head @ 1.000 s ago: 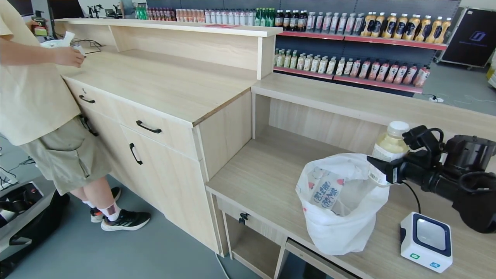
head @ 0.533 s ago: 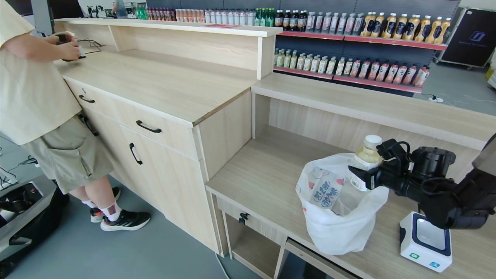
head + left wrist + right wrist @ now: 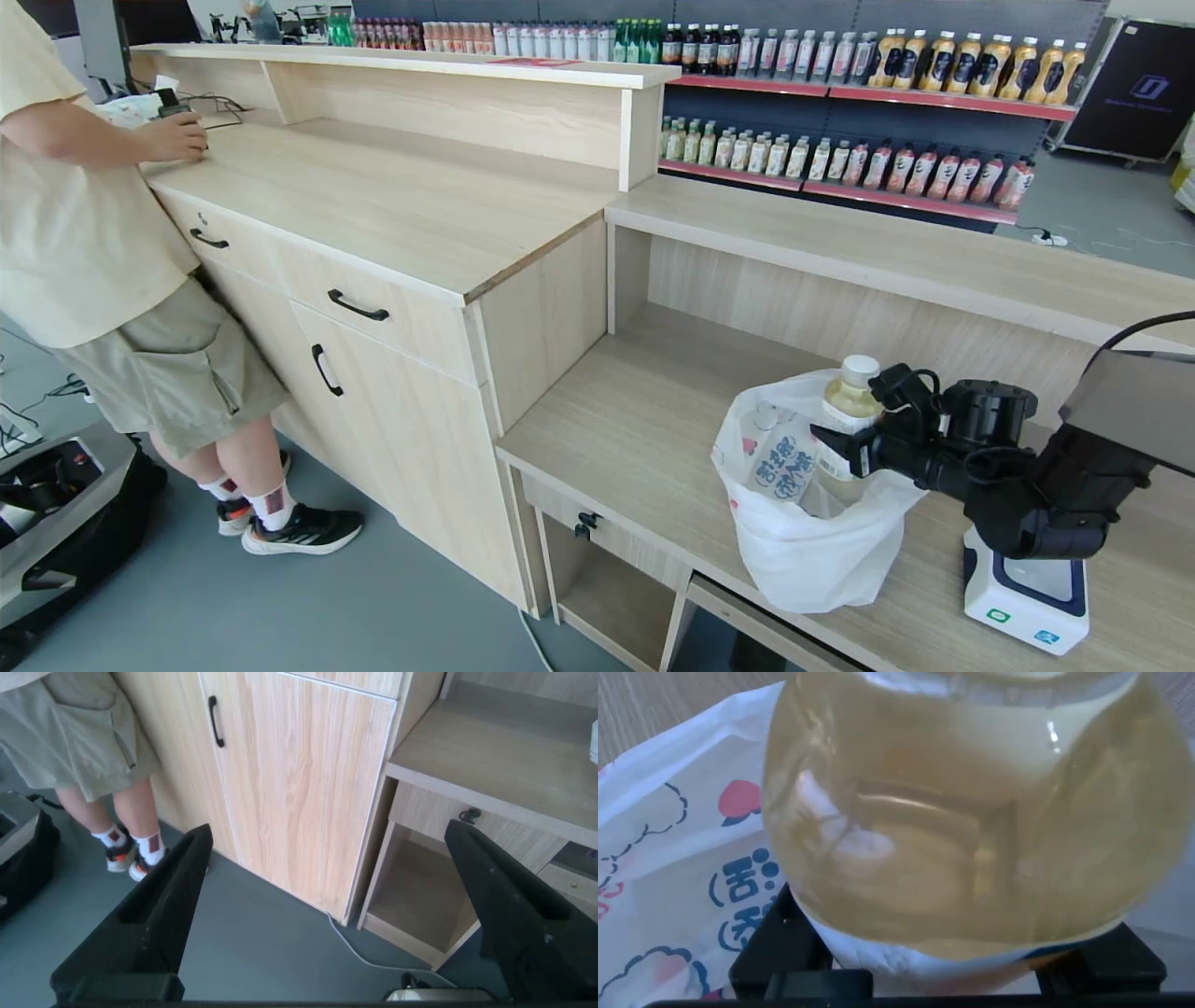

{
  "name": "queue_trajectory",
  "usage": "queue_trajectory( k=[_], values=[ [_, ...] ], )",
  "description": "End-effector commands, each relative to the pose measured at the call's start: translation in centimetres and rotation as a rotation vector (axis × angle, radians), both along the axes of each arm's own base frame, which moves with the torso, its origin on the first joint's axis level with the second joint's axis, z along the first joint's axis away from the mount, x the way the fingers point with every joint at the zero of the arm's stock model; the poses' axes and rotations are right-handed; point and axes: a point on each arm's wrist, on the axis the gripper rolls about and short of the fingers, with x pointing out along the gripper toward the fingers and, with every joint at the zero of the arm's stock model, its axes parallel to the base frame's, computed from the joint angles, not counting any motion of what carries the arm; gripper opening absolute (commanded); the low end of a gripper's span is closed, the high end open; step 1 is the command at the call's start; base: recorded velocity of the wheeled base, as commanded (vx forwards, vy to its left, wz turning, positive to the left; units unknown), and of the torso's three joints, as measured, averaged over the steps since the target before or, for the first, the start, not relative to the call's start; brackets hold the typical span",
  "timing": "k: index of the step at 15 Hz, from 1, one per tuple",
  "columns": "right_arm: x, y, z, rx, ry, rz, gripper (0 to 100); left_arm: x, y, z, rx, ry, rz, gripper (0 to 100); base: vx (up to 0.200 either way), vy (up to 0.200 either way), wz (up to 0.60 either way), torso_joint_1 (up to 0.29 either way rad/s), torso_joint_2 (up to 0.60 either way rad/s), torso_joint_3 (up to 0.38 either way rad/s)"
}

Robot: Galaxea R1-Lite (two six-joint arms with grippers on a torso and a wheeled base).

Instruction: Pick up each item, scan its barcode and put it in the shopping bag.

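Right gripper (image 3: 843, 455) clamps the upright drink bottle (image 3: 846, 403) in the mouth of the shopping bag (image 3: 803, 555), with the bag's printed side at the bottle's 9 o'clock. Released too high, the bottle may topple against the printed side or collapse the limp bag.

right gripper (image 3: 845, 448) lowered bottle (image 3: 842, 422) into bag (image 3: 794, 551)

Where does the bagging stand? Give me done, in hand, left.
Done: the bottle has been brought to the shopping bag. In hand: the right gripper holds a bottle of pale drink upright in the bag's mouth, beside the scanner. Left: release the bottle; whether it was scanned cannot be told.
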Motion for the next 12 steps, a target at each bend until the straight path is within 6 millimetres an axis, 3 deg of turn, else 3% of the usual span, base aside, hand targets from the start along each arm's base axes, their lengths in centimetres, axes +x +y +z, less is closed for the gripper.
queue_trajectory(
  k=[1, 6, 7, 11, 12],
  values=[
    [0.2, 0.2, -1.2, 0.0, 0.01, 0.008, 0, 0.0, 0.0, 0.0, 0.0, 0.0, 0.001, 100, 0.0, 0.0, 0.0, 0.0, 0.0, 0.0],
    [-0.1, 0.0, -1.7, 0.003, 0.026, 0.02, 0, 0.0, 0.0, 0.0, 0.0, 0.0, 0.001, 100, 0.0, 0.0, 0.0, 0.0, 0.0, 0.0],
    [-0.4, 0.0, -1.9, 0.001, 0.034, 0.021, 100, 0.0, 0.0, 0.0, 0.0, 0.0, 0.001, 100, 0.0, 0.0, 0.0, 0.0, 0.0, 0.0],
    [-0.4, 0.2, -1.0, 0.001, 0.008, 0.023, 100, 0.0, 0.0, 0.0, 0.0, 0.0, 0.001, 100, 0.0, 0.0, 0.0, 0.0, 0.0, 0.0],
    [-0.7, 0.4, 0.4, 0.001, -0.017, 0.029, 100, 0.0, 0.0, 0.0, 0.0, 0.0, 0.001, 100, 0.0, 0.0, 0.0, 0.0, 0.0, 0.0]
  ],
)
